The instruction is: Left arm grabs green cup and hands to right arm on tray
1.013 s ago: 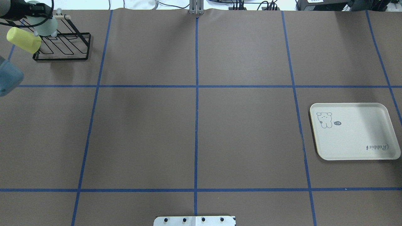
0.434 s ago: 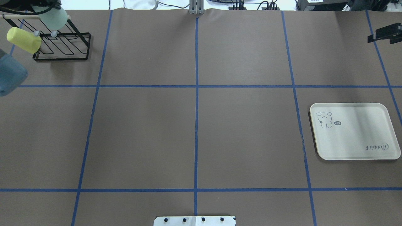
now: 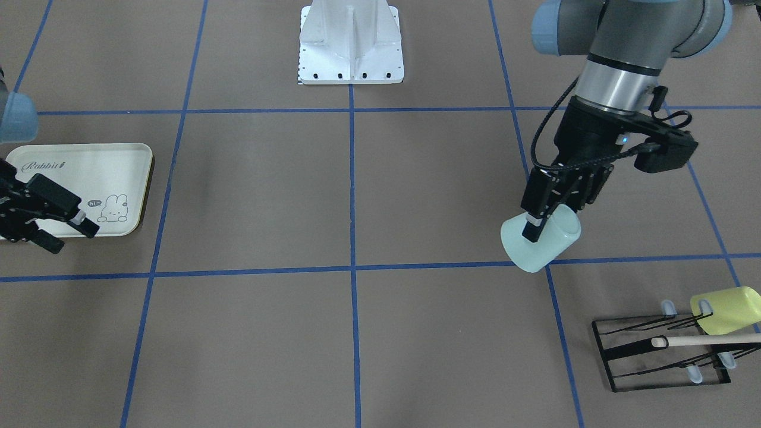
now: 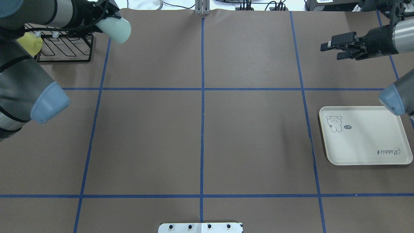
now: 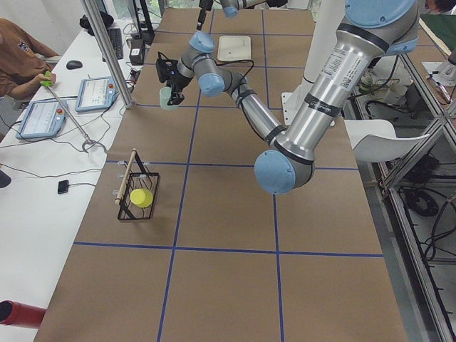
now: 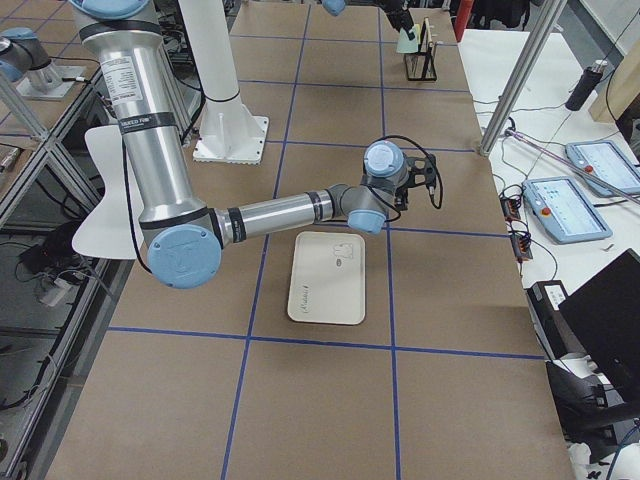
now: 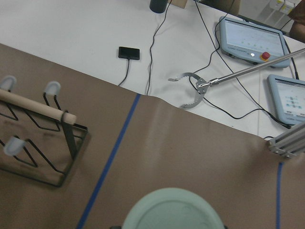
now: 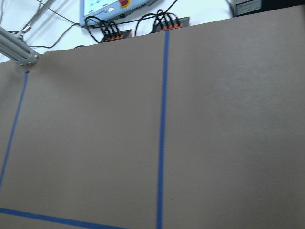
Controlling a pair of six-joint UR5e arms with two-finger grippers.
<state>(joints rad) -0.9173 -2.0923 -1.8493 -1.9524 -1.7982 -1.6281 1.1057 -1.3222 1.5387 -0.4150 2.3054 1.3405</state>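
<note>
Left fingers [image 3: 531,229] clamp the body of the green cup [image 3: 544,246], holding it tilted above the surface [image 3: 357,196], right of centre in the front view. Right fingers [image 3: 56,199] are spread wide at the frame's left edge by the tray [image 3: 89,172], presumably ready to receive.

The green cup [image 4: 116,29] has moved away from the black rack [image 4: 64,48], toward 3 o'clock. The left tool [image 3: 542,229] holds it up over the table [image 4: 200,129]. The right tool [image 4: 330,51] has come in from the 2 o'clock edge, toward 9 o'clock. More of the left arm [image 4: 22,84] and the right arm [image 4: 401,38] shows now.
</note>
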